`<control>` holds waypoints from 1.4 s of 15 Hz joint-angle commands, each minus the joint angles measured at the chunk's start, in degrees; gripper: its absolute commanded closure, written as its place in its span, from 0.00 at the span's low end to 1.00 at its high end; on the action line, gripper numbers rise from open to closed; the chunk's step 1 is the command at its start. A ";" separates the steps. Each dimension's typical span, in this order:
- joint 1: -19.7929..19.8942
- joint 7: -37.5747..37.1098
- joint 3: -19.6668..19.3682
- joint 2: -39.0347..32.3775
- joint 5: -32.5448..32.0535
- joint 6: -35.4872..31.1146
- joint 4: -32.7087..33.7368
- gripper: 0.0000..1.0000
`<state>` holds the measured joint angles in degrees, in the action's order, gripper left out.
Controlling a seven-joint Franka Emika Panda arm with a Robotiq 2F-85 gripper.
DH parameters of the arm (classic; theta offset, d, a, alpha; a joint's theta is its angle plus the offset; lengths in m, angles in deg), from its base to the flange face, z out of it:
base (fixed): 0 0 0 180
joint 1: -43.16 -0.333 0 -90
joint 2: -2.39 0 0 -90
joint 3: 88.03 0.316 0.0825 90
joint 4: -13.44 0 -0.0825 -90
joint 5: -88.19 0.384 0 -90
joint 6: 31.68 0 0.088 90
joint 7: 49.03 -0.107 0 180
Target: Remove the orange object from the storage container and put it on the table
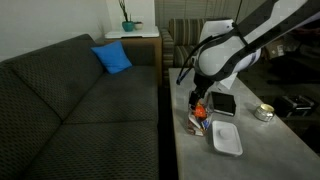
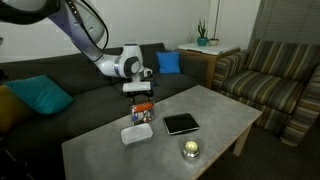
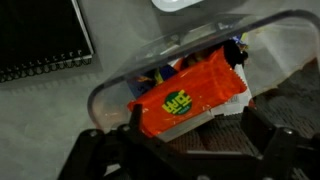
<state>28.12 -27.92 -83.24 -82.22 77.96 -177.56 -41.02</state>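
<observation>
sofa: dark sofa point(image 1: 70, 90) beside the table. You mostly get it in the exterior views, along with a blue cushion point(image 1: 112, 57). The wrist view shows just a patch of the sofa, no cushion.
table: grey top point(image 2: 225, 110), long, seen in both exterior views. In the wrist view you see only a grey patch of it point(image 3: 120, 45).
arm: white arm point(image 1: 240, 45) reaches down over the sofa end of the table.
gripper: your gripper point(image 2: 140, 92) hangs right over the storage container, jaws spread wide, nothing held. The second exterior view shows the gap. The wrist view shows it.
black pad: flat on the table point(image 1: 222, 103), beside the container. Its spiral edge shows only in the wrist view point(image 3: 40, 35).
white tray: flat on the table point(image 2: 136, 133), just beside the container.
storage container: clear box point(image 3: 150, 62) on the table. It looks like a small blur in the exterior views point(image 1: 201, 118). Only the wrist view gives you the rim and contents clearly.
orange object: inside the container point(image 3: 190, 95), lying on top of the other bits, green logo facing up.
object vs fingers: it sits between and just beyond your two fingers point(image 3: 95, 158), not touched. Contact between fingers and container wall can't be told.
object axis: long side runs lower left to upper right in the wrist view, roughly across the gap between your fingers.
round tin: small point(image 1: 263, 113), well apart from the container, seen in exterior views only.
</observation>
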 commanded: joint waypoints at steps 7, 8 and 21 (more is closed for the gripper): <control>0.40 -11.93 -2.88 -0.03 0.92 -7.80 -4.36 0.00; 0.39 -14.05 -3.40 -0.03 1.19 -8.61 -4.76 0.00; 2.08 -18.15 -0.16 0.17 5.80 -9.24 -6.49 0.00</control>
<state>29.62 -45.28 -84.38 -82.05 82.40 -185.37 -45.76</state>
